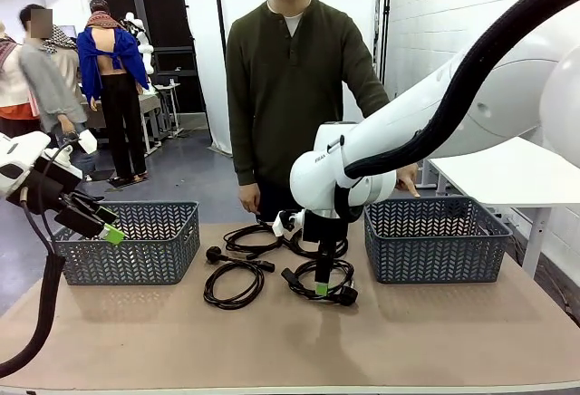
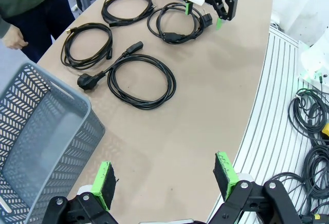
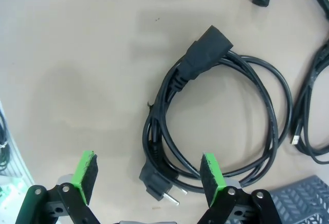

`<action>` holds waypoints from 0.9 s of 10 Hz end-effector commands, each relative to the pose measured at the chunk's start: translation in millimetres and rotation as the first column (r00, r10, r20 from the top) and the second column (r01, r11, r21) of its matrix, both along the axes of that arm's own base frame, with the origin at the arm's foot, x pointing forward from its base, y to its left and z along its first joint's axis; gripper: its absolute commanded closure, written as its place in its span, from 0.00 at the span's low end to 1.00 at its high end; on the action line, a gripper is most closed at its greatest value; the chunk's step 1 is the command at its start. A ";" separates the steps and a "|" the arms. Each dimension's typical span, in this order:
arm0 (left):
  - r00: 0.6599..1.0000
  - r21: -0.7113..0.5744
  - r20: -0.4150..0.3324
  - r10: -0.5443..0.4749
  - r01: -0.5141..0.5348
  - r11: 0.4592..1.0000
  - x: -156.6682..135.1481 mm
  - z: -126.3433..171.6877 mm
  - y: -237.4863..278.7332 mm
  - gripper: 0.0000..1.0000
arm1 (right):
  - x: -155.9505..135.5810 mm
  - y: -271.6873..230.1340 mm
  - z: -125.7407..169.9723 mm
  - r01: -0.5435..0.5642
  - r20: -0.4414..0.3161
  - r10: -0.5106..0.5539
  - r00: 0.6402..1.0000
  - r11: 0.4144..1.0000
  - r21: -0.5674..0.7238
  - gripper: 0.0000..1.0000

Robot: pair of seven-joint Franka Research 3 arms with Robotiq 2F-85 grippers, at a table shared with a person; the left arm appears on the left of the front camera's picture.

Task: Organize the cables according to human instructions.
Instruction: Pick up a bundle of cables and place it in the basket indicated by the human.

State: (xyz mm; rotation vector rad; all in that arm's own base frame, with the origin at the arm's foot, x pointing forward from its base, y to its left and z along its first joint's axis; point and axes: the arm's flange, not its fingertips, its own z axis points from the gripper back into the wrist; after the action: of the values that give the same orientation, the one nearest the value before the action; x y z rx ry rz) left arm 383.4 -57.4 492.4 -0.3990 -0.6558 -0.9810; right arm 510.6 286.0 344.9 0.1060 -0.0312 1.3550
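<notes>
"While four cables (image 2: 85, 81) are lying loose, how far along are you?"

"Nothing is sorted yet. I'm hovering my right gripper (image 3: 149, 175), wide open and empty, with one coil (image 3: 205, 52) just beyond its fingertips. My left gripper (image 2: 167, 178) is hanging open, also empty."

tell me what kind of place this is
Probably a robotics lab: a white robot arm hangs over a table of cables and baskets, with a white screen behind the person.
</notes>
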 end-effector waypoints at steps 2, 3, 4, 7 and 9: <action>1.000 -0.015 0.009 -0.021 0.021 1.000 2.9 -0.8 2.2 0.00 | 10.6 12.1 -13.9 0.020 0.031 -0.019 0.999 1.000 -0.018 0.00; 1.000 -0.015 0.009 -0.021 0.021 1.000 2.9 -0.8 2.2 0.00 | 9.7 15.9 -17.0 0.008 0.026 -0.008 1.000 1.000 -0.015 0.00; 1.000 -0.015 0.009 -0.021 0.021 1.000 2.9 -0.8 2.2 0.00 | 9.7 18.7 -19.6 0.001 0.029 0.000 1.000 1.000 -0.014 0.00; 1.000 -0.015 0.009 -0.021 0.021 1.000 2.9 -0.8 2.2 0.00 | 12.0 26.6 -28.3 0.010 0.039 -0.008 0.999 0.999 -0.041 0.00; 1.000 -0.015 0.009 -0.021 0.021 1.000 2.9 -0.8 2.2 0.00 | 13.0 30.0 -31.8 0.011 0.036 -0.009 0.999 0.999 -0.048 0.00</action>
State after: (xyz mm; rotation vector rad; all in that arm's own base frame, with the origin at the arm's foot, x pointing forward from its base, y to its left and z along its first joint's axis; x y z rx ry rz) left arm 383.4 -57.4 492.4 -0.3993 -0.6558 -0.9808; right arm 518.1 309.7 315.5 0.0704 -0.0233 1.3640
